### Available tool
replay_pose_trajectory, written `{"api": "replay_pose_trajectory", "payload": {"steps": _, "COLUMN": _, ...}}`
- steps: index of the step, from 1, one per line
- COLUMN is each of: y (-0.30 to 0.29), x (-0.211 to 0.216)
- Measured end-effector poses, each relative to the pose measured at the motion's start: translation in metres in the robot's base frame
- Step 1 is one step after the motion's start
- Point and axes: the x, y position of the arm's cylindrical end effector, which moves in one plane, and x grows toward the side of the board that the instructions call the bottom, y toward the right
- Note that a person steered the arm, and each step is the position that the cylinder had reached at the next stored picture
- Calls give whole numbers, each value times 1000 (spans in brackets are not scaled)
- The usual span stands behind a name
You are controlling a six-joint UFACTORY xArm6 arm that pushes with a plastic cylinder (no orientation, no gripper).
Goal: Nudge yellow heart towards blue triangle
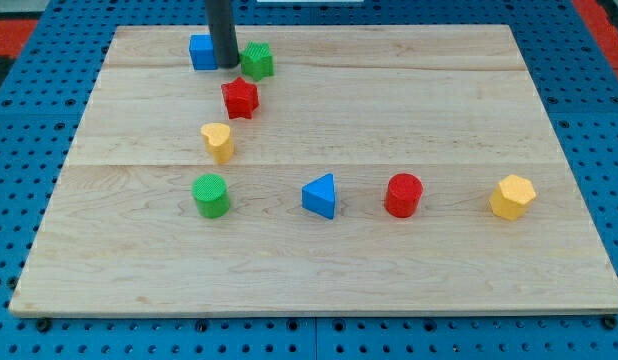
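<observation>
Nearest the view's bottom sits the green cylinder [211, 195], with the blue triangle [320, 196], red cylinder [403, 195] and yellow hexagon [512, 197] strung out toward 3 o'clock from it, each well apart. From the triangle, the yellow heart [217, 142] lies at about 10 o'clock, apart from it and just above the green cylinder. At 1 o'clock from the heart is the red star [240, 98], near but not touching.

My tip [227, 66] rests at the view's top, between the blue cube [202, 52] and a green star. I have no jaws — just a bare rod holding nothing. It covers the cube's right edge, and its upper part is cut off by the frame. From the heart, my tip stands at 12 o'clock, well apart — the red star lies between us. The board [459, 270] is wood.
</observation>
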Motion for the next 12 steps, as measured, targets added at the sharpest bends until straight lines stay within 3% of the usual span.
{"api": "replay_pose_trajectory", "payload": {"steps": 2, "y": 22, "x": 102}}
{"api": "replay_pose_trajectory", "payload": {"steps": 4, "y": 94, "x": 114}}
{"api": "replay_pose_trajectory", "payload": {"steps": 5, "y": 156, "x": 123}}
{"api": "replay_pose_trajectory", "payload": {"steps": 6, "y": 193, "x": 152}}
{"api": "replay_pose_trajectory", "payload": {"steps": 8, "y": 164, "x": 224}}
{"api": "replay_pose_trajectory", "payload": {"steps": 9, "y": 96, "x": 208}}
{"api": "replay_pose_trajectory", "payload": {"steps": 10, "y": 65, "x": 189}}
{"api": "replay_pose_trajectory", "payload": {"steps": 12, "y": 120, "x": 154}}
